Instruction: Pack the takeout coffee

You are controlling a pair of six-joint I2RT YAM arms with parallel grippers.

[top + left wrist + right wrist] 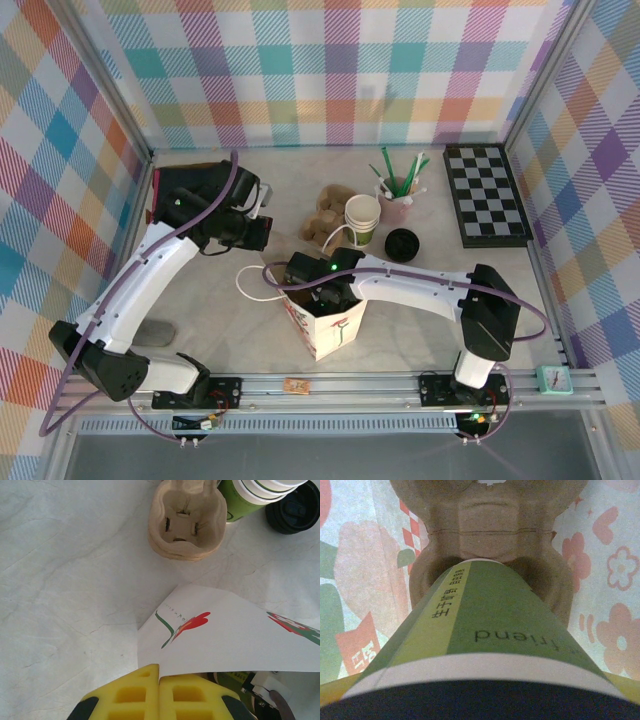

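The takeout coffee (490, 625), a green cup with a white rim and black lid, points bottom-first into a pocket of a brown cardboard carrier (490, 520) lying inside the white paper bag (325, 325). My right gripper (324, 288) reaches down into the bag's mouth and is shut on the cup near its lid. Flowered bag walls (360, 570) rise on both sides of the cup. My left gripper (159, 672) is shut on the bag's top edge (225, 635), its yellow pads pressed together on the paper. It sits at the bag's far-left side (268, 238).
Behind the bag stand a stack of white-and-green cups (362, 218), a loose black lid (402, 244), stacked cardboard carriers (326, 212) and a cup of green stirrers (397, 195). A checkerboard (486, 194) lies at the back right. A teal clock (553, 379) sits on the front rail.
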